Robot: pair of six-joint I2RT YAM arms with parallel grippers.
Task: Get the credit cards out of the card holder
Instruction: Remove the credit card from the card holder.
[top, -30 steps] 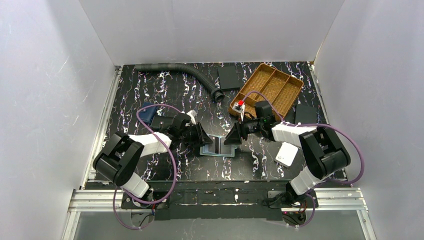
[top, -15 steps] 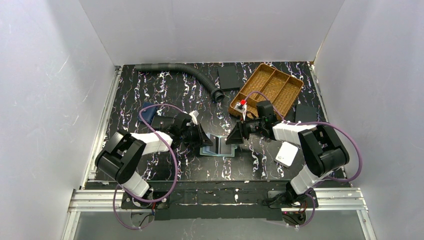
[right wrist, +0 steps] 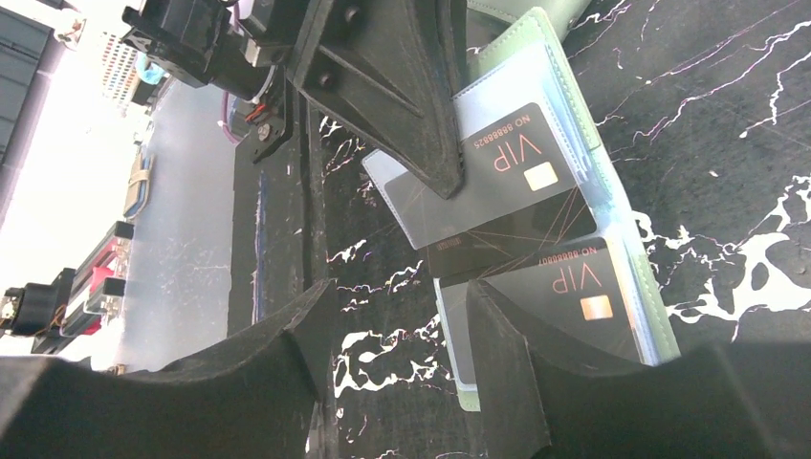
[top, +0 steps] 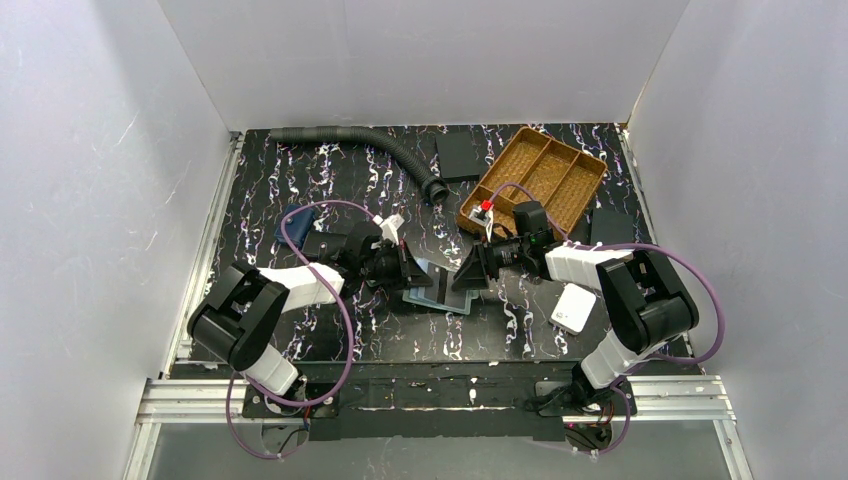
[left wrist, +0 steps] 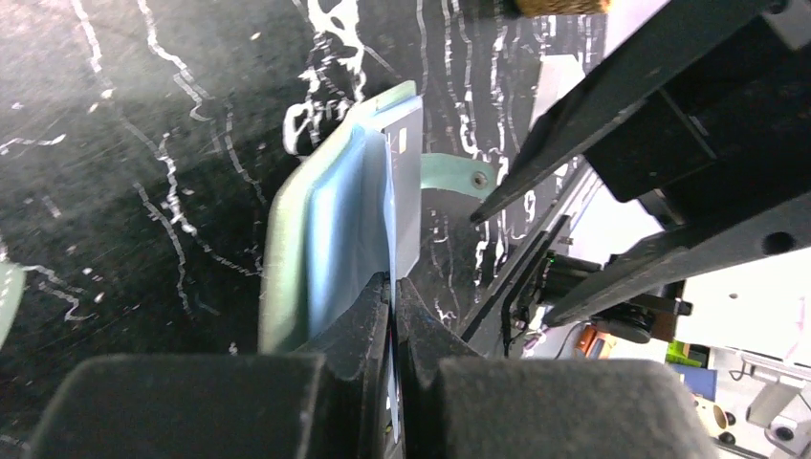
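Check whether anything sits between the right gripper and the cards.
Only the card holder's clear sleeves cover both black VIP cards. The left gripper, shut on the upper sleeve's edge, crowds that side; nothing else lies before the open right gripper.

Cards (right wrist: 507, 182) in card holder (left wrist: 279, 244) — tray (top: 560, 186) behind

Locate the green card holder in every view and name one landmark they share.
Top external: card holder at centre, between left gripper and right gripper.
Left wrist: mid-frame, standing on edge.
Right wrist: upper right, open, its VIP credit cards showing.
Shared landmark: the left gripper, shut on the holder's edge.
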